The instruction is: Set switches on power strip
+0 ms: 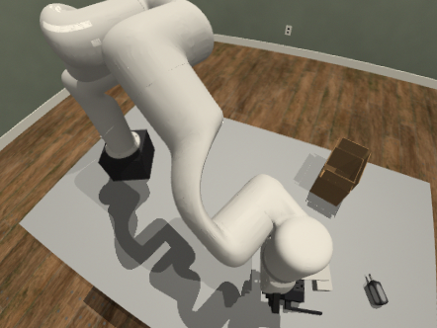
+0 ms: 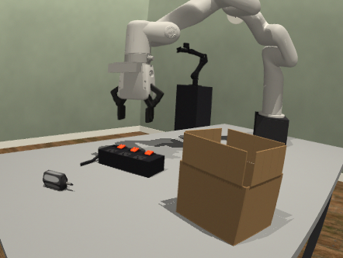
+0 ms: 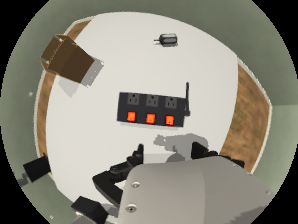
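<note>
A black power strip (image 2: 130, 158) lies on the grey table, right way up, with three orange-red switches (image 2: 134, 149) on top and its cable (image 2: 88, 161) leaving at the left end. It also shows in the wrist view (image 3: 152, 110), cable at the right. In the top view the arm hides most of the strip (image 1: 292, 294). My gripper (image 2: 134, 112) hangs well above the strip, fingers wide open and empty. I cannot tell which way each switch is set.
An open brown cardboard box (image 2: 230, 186) stands to the right of the strip, also seen in the top view (image 1: 342, 171). A small dark grey plug-like object (image 2: 55, 180) (image 1: 377, 290) lies to the left, near the table's edge. A black pedestal (image 2: 192, 106) stands behind.
</note>
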